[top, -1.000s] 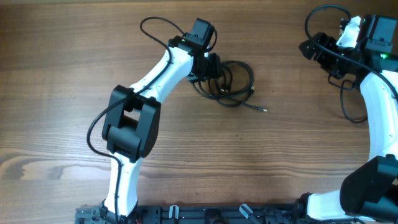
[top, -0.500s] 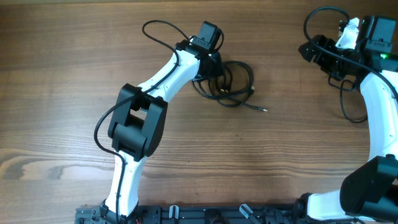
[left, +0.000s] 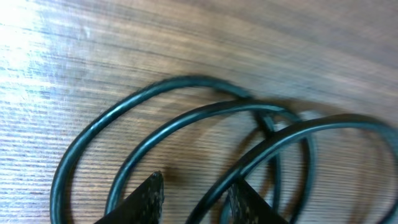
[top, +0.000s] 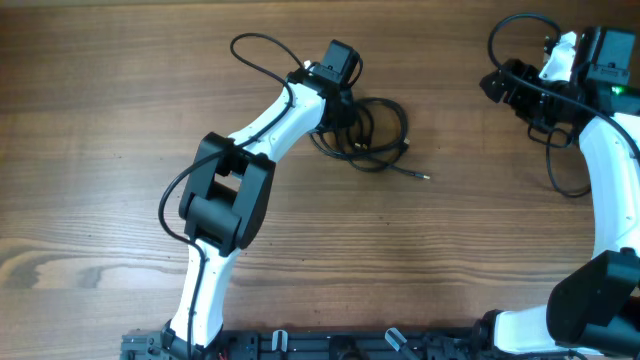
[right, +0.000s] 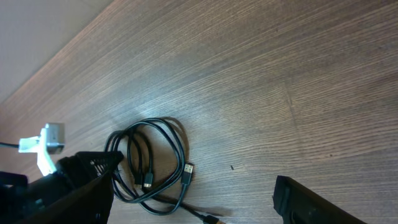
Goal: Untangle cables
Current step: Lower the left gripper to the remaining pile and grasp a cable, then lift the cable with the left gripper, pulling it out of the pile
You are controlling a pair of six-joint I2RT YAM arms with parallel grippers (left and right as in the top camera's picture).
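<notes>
The cables (top: 372, 130) are thin black cords lying in a loose coil on the wooden table, with one plug end (top: 425, 177) trailing out to the right. My left gripper (top: 343, 108) is down at the coil's left edge. In the left wrist view its jaws (left: 196, 194) are open, with one strand (left: 261, 152) running between the fingertips. My right gripper (top: 498, 84) is far to the right of the coil, open and empty. In the right wrist view (right: 196, 186) the coil (right: 149, 163) and its USB plugs (right: 188, 169) show between the wide-open fingers.
The arms' own thicker black wires (top: 560, 180) loop near the left wrist (top: 250, 45) and beside the right arm. The arm bases and a black rail (top: 330, 345) line the table's front edge.
My left arm has shifted slightly right, bringing the gripper further onto the coil's left edge. The coil and the right arm have not visibly moved.
</notes>
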